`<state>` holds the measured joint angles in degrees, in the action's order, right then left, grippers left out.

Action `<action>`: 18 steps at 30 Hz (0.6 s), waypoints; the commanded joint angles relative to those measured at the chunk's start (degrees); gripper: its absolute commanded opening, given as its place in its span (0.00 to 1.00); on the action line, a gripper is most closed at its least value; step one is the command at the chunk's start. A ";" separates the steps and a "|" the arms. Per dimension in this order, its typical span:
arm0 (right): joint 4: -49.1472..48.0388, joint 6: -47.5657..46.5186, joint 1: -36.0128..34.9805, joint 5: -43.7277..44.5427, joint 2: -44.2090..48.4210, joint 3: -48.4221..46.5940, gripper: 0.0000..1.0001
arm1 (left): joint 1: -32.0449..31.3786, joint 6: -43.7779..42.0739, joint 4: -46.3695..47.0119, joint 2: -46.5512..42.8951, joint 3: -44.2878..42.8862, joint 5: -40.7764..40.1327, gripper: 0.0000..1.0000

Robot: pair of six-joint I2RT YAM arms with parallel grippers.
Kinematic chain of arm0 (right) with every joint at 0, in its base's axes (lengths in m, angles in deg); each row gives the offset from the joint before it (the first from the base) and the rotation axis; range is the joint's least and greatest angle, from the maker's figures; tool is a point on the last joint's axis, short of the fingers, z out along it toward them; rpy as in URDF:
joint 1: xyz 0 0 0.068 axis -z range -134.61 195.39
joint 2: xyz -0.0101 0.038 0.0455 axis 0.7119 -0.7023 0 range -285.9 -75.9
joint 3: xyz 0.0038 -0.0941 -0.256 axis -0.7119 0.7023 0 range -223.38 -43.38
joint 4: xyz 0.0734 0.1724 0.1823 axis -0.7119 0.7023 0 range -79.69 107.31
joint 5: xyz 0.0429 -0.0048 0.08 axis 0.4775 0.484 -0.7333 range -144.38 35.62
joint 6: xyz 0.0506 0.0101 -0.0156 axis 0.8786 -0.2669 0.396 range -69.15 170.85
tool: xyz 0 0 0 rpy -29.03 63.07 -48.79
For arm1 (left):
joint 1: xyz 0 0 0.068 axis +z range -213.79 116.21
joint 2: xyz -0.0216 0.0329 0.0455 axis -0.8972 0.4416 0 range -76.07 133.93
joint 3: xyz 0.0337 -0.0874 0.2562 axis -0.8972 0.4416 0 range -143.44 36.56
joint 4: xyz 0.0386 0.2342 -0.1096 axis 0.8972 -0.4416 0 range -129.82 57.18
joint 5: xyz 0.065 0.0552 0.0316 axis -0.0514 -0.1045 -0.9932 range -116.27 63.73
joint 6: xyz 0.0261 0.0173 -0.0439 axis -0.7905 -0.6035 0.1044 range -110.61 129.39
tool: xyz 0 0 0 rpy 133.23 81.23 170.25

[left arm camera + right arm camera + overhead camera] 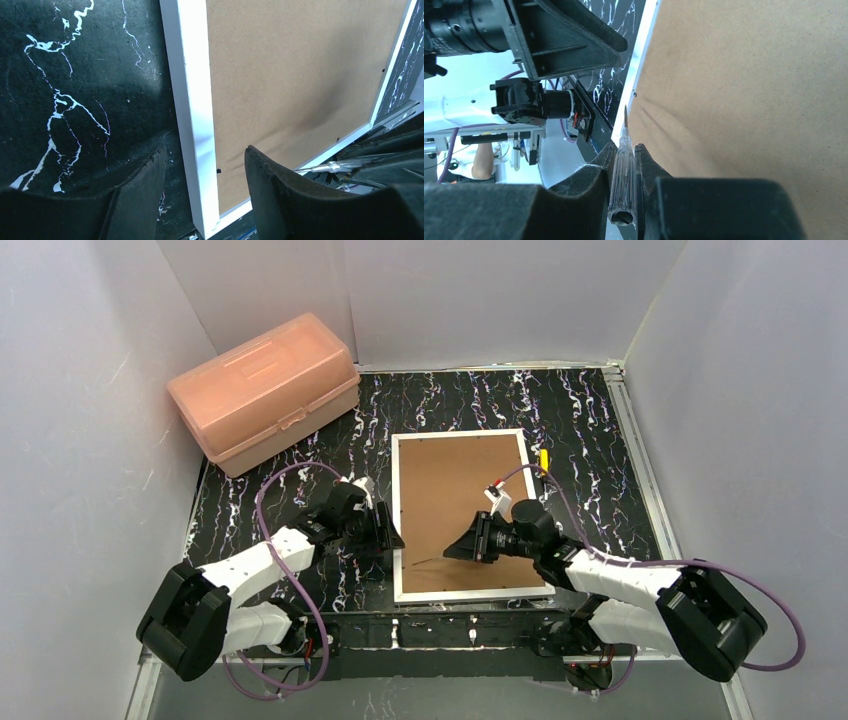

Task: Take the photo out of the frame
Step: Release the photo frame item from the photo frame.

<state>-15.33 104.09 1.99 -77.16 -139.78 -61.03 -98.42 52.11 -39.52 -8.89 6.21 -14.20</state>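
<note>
**Black marbled table, frame lying back up**

White walls [90, 440] close off three sides of the black, white-veined table [560, 420], and a pink plastic box [265, 390] sits in its upper left corner. At the centre of the overhead view we see the frame [396, 510] lying flat, brown backing board [450, 480] upward inside its thin white border. The photo is hidden from us.

The left gripper [388, 532] sits at the frame's left edge, low in the overhead view. In its wrist view the left gripper [205, 167] is spread wide – one finger [135, 200] over the table, the other [280, 200] over the backing board, the white border running between them. We cannot tell whether either finger touches.

The right gripper [462, 546] hangs over the lower half of the backing board. Its wrist view shows the right gripper [624, 160] clamped on a clear-handled screwdriver [623, 180] – the thin blade points up the picture, ending just beside the frame's white edge.
</note>
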 commanded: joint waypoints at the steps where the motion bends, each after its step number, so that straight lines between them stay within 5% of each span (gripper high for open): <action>1: -7.44 1.25 -1.80 3.43 -2.74 1.52 0.01 | -0.17 1.37 -0.40 -0.33 1.05 1.26 0.54; 18: -13.43 1.35 -3.16 4.43 -9.95 2.51 0.01 | -0.17 1.64 0.61 3.60 1.08 2.63 0.40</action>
<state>-25.87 106.12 -0.78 -73.80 -148.98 -58.91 -98.42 53.57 -38.89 -5.97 6.52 -12.91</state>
